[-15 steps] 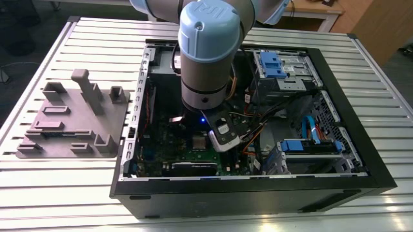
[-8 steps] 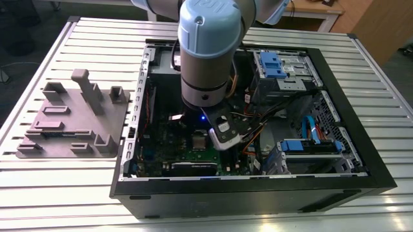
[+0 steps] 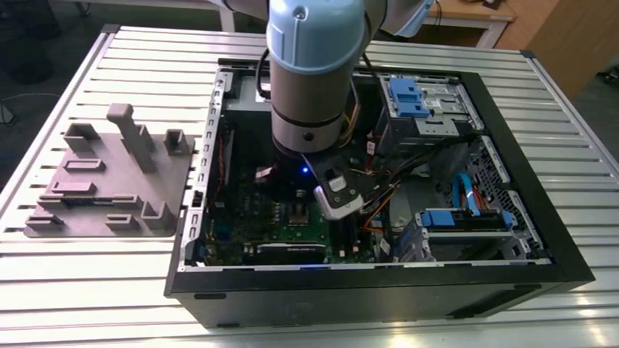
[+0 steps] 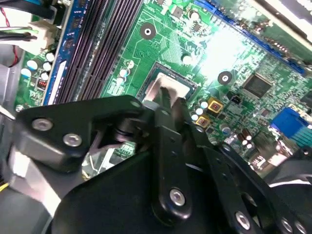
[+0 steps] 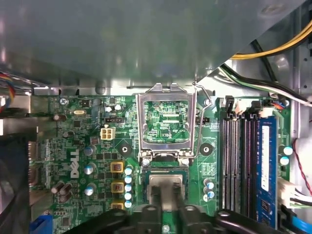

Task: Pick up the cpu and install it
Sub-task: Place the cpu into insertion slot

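Deep inside the open computer case (image 3: pixel 387 301), my tool (image 5: pixel 167 194) hangs over the motherboard (image 5: pixel 92 161) socket (image 5: pixel 165 169). Its fingers are drawn narrow and, as far as I can tell, are closing above the cpu (image 5: pixel 167 178), which sits in or just above the socket, beside the flipped-open retaining frame (image 5: pixel 140 122). Installation is in hand; it calls for a flat, square seat.

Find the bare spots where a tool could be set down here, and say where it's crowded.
Bare: the slatted table along the exterior view's bottom edge, and its top-left corner beyond the grey tray. Crowded: inside the computer case, with the arm, cables and drive cages.
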`<action>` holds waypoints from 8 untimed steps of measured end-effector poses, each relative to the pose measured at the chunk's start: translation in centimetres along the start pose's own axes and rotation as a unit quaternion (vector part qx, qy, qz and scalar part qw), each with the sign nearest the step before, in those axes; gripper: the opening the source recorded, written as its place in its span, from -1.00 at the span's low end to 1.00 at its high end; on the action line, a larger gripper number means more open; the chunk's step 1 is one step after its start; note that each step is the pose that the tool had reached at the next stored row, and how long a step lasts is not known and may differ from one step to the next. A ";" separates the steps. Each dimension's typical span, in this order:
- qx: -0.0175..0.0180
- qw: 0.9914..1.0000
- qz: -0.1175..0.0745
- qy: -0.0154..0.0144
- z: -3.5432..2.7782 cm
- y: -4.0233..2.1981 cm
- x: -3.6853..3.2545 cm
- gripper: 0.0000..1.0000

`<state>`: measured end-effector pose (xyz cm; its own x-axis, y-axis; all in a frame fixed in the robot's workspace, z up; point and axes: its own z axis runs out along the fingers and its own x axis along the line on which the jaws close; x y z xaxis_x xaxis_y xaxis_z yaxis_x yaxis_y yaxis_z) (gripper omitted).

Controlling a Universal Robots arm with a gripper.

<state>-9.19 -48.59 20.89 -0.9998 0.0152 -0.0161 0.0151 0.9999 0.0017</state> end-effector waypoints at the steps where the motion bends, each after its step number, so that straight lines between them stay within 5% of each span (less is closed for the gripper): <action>1: 0.000 1.000 0.000 0.000 -0.14 0.00 0.00 -0.57; 3: 0.000 1.000 0.000 0.000 -0.28 0.00 0.00 -0.80; 8: 0.000 1.000 0.000 0.000 -0.30 0.00 0.00 -0.80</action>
<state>-9.20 -48.59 21.19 -0.9998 0.0152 -0.0160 0.0152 0.9999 0.0017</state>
